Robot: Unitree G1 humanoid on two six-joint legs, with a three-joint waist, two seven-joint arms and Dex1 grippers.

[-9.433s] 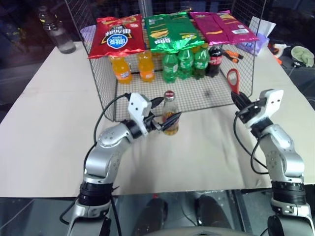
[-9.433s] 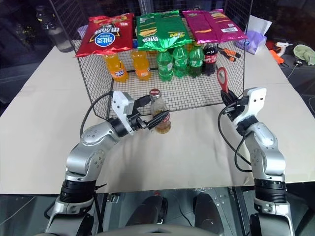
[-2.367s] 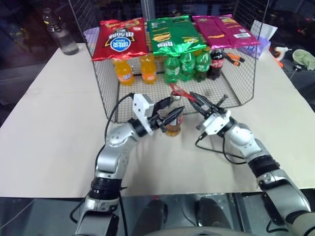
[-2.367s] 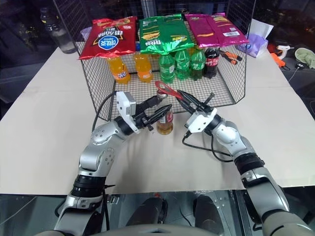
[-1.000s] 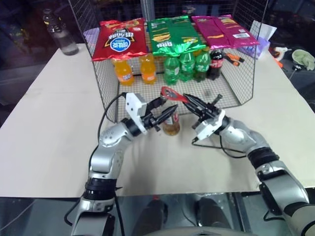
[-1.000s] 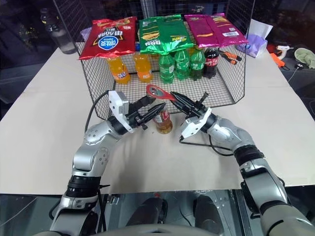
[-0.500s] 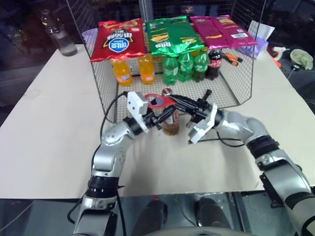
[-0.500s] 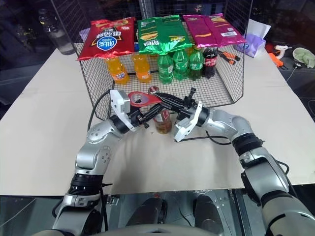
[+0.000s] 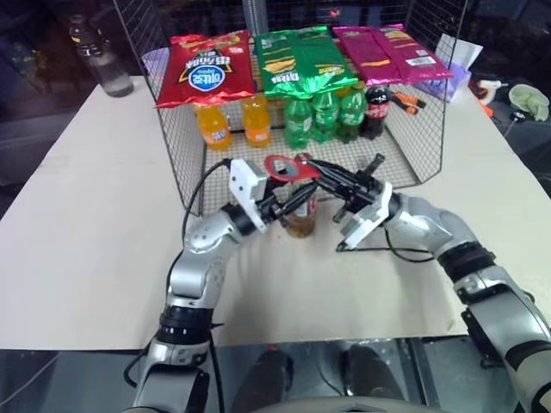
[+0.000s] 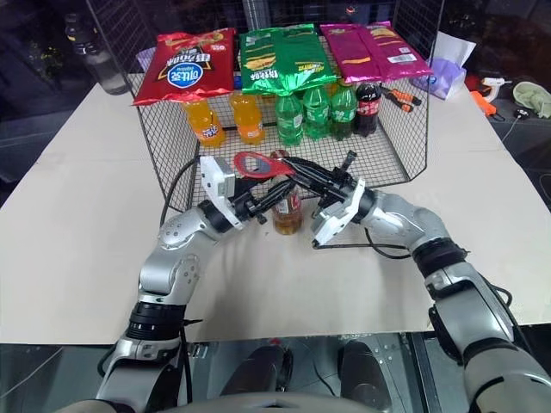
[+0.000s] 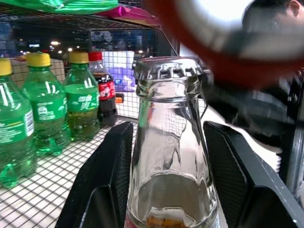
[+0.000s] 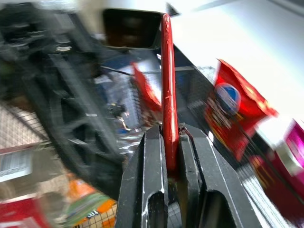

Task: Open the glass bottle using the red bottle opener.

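Glass bottle (image 9: 301, 217) stands on the table (image 9: 103, 215) before the wire rack (image 9: 181, 163), cap still on. Left gripper (image 11: 166, 190) jaws clasp its neck; right gripper (image 12: 172, 156) jaws pinch the red bottle opener (image 9: 284, 167), ring head just above the cap.

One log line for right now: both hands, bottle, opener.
left hand: around bottle neck | right hand: shut on opener | opener head: over cap | cap: on

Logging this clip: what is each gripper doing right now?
Left gripper: closed on the small clear glass bottle.
Right gripper: closed on the flat red bottle opener.
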